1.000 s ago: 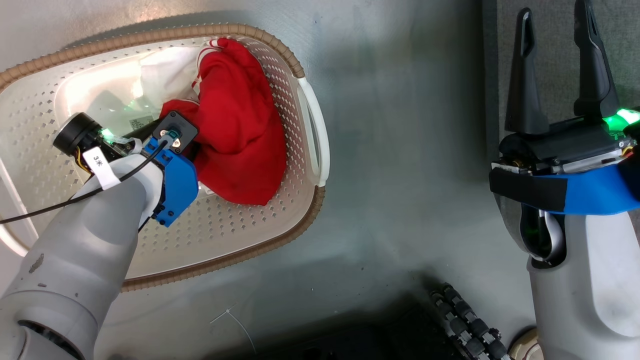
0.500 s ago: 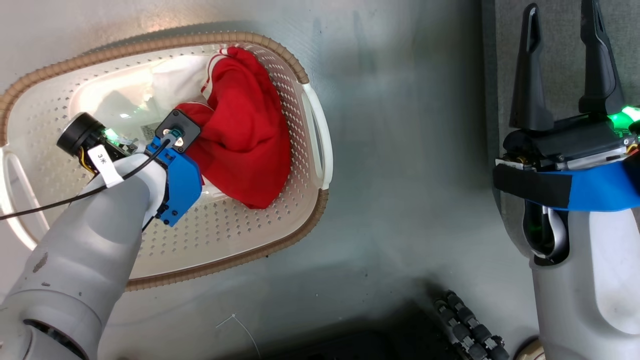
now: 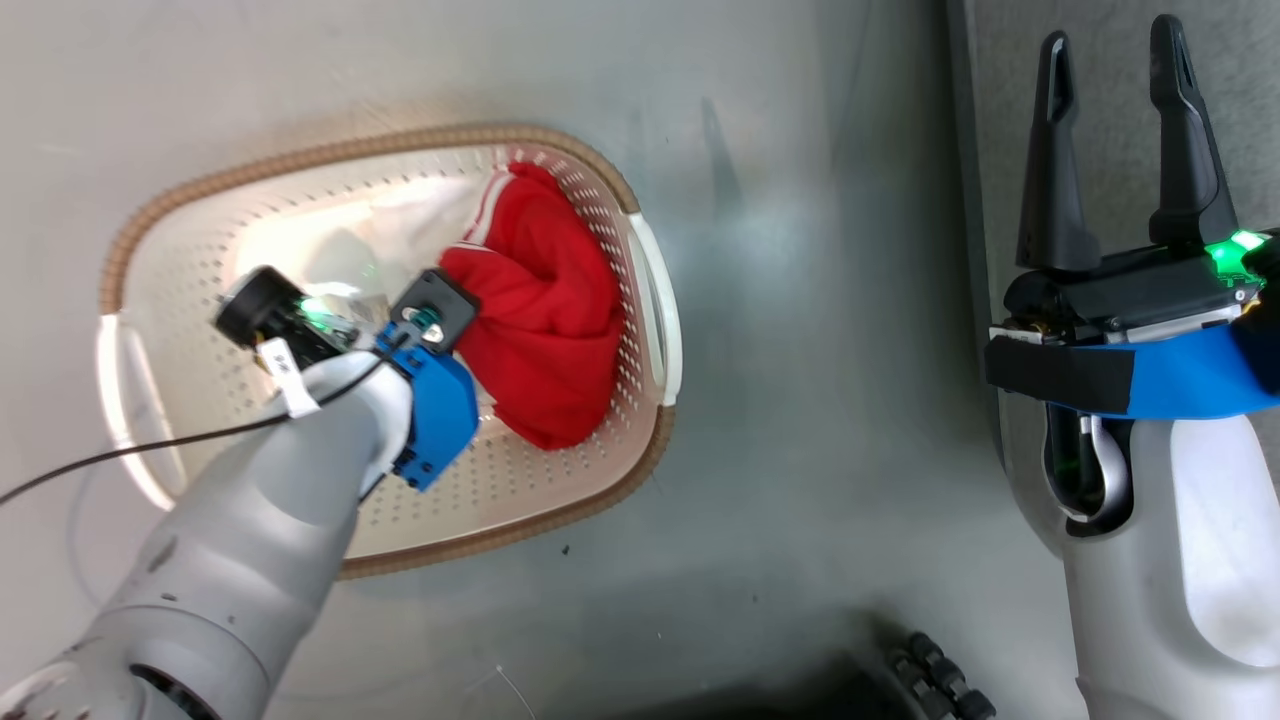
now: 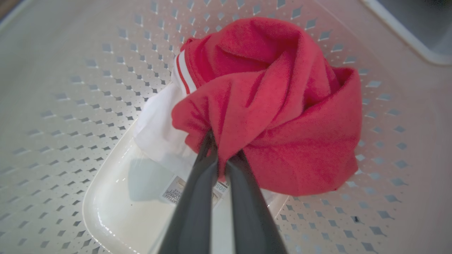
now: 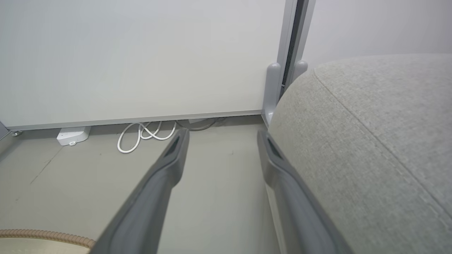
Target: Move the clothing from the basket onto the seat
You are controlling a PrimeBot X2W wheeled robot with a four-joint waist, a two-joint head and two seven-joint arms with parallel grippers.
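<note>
Lying in the laundry basket (image 3: 350,150), the red garment (image 3: 550,320) is pinched by the left gripper (image 4: 220,146); the right gripper (image 3: 1110,40) is held wide; the grey seat (image 5: 370,123) is not yet reached.

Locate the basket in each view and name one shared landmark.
Head view: basket left of centre.
Left wrist view: its perforated wall spans the frame, around the clothing.
Right wrist view: its brown rim at the bottom-left corner.
Shared landmark: the brown rim, head and right wrist views.
</note>
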